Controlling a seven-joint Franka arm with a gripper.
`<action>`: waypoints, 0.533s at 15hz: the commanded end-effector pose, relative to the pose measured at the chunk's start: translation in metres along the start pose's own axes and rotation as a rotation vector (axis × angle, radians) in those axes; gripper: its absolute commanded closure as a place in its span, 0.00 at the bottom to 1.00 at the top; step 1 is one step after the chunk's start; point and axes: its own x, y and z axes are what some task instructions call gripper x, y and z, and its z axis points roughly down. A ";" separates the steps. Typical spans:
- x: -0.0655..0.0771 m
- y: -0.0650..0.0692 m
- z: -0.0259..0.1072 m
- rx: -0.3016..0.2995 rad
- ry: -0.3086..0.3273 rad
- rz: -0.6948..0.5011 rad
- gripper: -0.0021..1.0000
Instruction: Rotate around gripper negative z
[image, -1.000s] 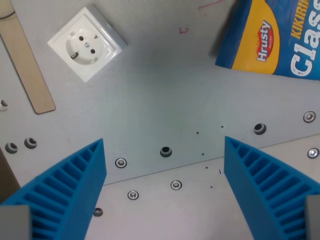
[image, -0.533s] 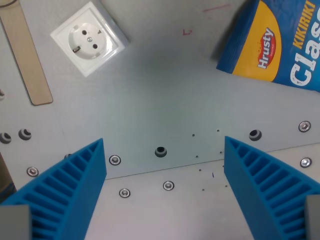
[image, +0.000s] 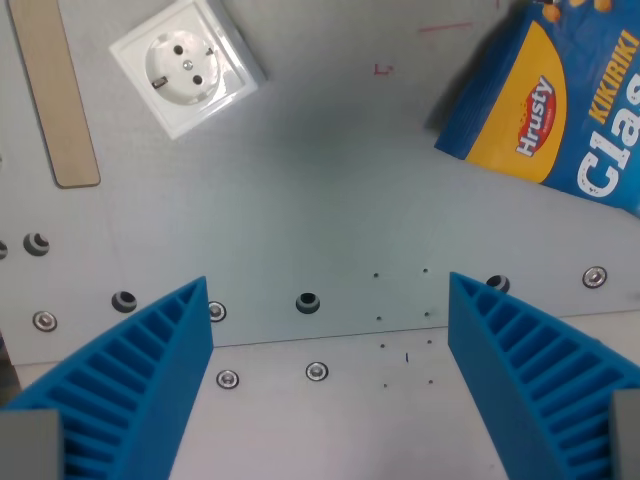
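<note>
Gripper (image: 330, 390) w/ two blue ribbed plastic fingers (image: 125, 385) spread wide, nothing btwn them, hovering over a grey metal tabletop (image: 320, 200) w/ screw holes and bolts. White square wall socket (image: 187, 66) sits top left of the wrist view, tilted. Flat light-wood strip (image: 52, 90) lies just left of it, apart. Blue-and-yellow Hrusty snack bag (image: 560, 110) at top right, cut off by the frame edge. Faint red pen marks (image: 384, 69) on the plate btwn socket and bag.
</note>
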 end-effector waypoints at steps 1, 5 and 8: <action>0.000 0.000 -0.003 0.000 0.006 -0.165 0.00; 0.000 0.000 -0.003 0.000 0.006 -0.218 0.00; 0.000 0.000 -0.003 0.000 0.006 -0.258 0.00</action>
